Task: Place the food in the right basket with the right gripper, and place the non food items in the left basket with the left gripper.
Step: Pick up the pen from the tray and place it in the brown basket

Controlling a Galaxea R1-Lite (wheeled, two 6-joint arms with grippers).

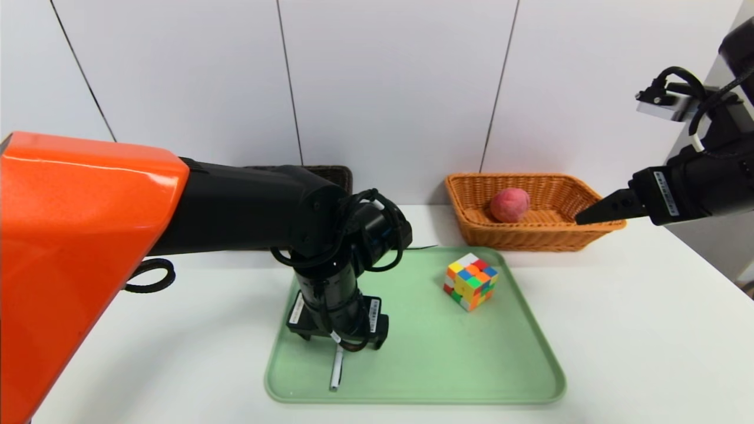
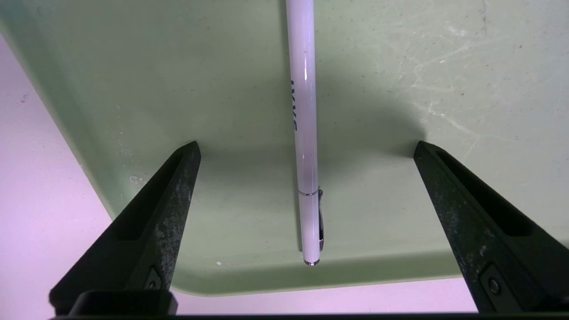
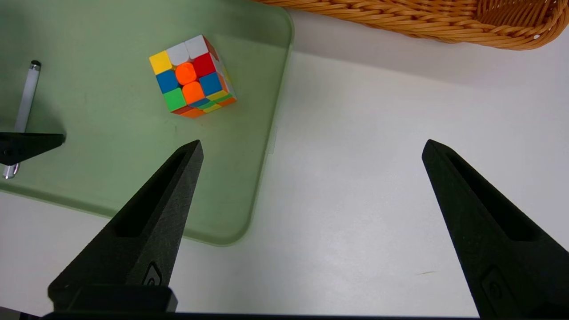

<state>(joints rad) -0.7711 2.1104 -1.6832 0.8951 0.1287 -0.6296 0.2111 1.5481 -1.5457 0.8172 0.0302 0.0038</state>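
The left gripper (image 2: 306, 146) is held wide open, pointed steeply down over the near left part of a pale green tray (image 1: 518, 353) on the white bench (image 1: 648, 330). The pen (image 2: 306, 133) lies flat on the tray directly below it, between the two fingers and touched by neither; its clip end reaches toward the tray's near rim. Nothing is seen between the fingers and the pen. To the right of this gripper and a little farther off, the puzzle cube (image 1: 470, 281) rests on the tray, well apart from the pen. Behind the left arm, only a corner of the dark brown left basket (image 1: 336, 175) is seen, the rest being hidden by the arm. The right gripper (image 3: 311, 149) is held open and empty above the bare bench right of the tray. Just beyond it stands the light orange right basket (image 1: 471, 218), in which the peach-like fruit (image 1: 509, 205) lies.
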